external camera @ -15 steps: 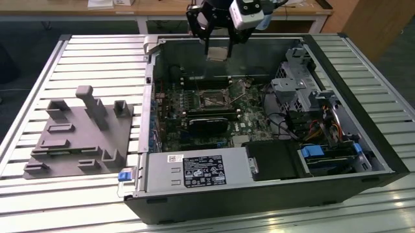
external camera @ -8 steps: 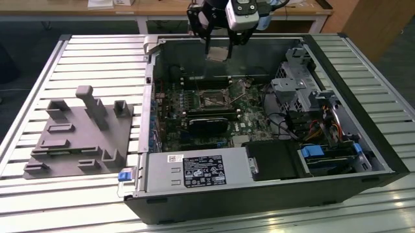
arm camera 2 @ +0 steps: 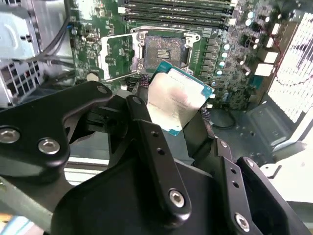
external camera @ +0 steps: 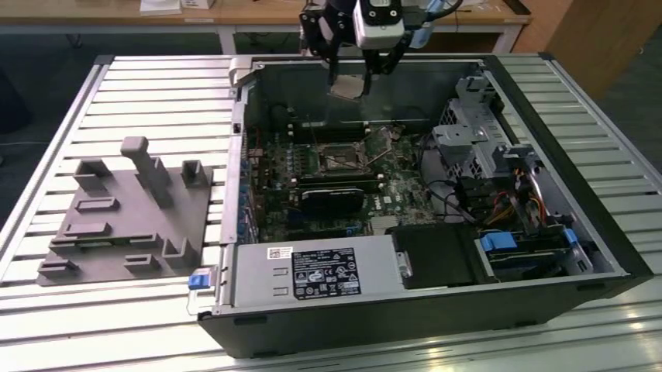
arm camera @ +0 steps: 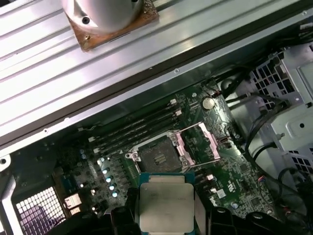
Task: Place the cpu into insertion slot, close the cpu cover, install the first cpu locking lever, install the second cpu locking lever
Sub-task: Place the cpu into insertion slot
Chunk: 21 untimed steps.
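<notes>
Hand (arm camera 2: 171, 115) grasping the cpu (arm camera 2: 178, 95) by its edges above the open computer case (external camera: 414, 322), apart from the empty insertion slot (arm camera: 157, 157), whose cpu cover (arm camera: 181, 148) stands raised.

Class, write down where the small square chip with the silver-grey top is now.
In the exterior view, the small square silver-grey chip hangs in the black hand high over the open black computer case, clear of the empty silver-rimmed square socket.

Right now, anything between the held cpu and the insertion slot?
Nothing in the way. In the first wrist view the cpu, gripped by the pincer, hangs short of the insertion slot; the cpu cover stands flipped open beside it.
</notes>
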Each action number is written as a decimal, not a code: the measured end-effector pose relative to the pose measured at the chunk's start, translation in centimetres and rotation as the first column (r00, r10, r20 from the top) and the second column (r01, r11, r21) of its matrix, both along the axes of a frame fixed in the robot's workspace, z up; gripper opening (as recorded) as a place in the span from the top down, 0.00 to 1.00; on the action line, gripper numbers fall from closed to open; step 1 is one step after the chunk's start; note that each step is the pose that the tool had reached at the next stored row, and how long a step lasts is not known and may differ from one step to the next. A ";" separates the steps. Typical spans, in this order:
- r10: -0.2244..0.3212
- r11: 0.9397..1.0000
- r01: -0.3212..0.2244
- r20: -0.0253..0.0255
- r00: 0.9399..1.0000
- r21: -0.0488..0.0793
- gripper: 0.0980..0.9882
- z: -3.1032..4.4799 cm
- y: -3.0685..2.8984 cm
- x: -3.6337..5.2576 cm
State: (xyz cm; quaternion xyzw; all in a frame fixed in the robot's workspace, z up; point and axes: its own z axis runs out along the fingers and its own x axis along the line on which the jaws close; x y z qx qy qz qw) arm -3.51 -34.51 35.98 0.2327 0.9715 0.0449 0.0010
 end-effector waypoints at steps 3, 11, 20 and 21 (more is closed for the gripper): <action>-0.049 0.999 0.049 0.000 0.999 0.000 0.51 -0.03 0.00 0.00; -0.161 0.987 0.161 0.000 0.987 -0.001 0.51 -0.12 0.00 0.00; -0.274 0.962 0.274 0.000 0.962 -0.002 0.51 -0.27 0.01 0.00; -0.289 0.957 0.289 0.001 0.957 -0.003 0.51 -0.30 0.01 0.00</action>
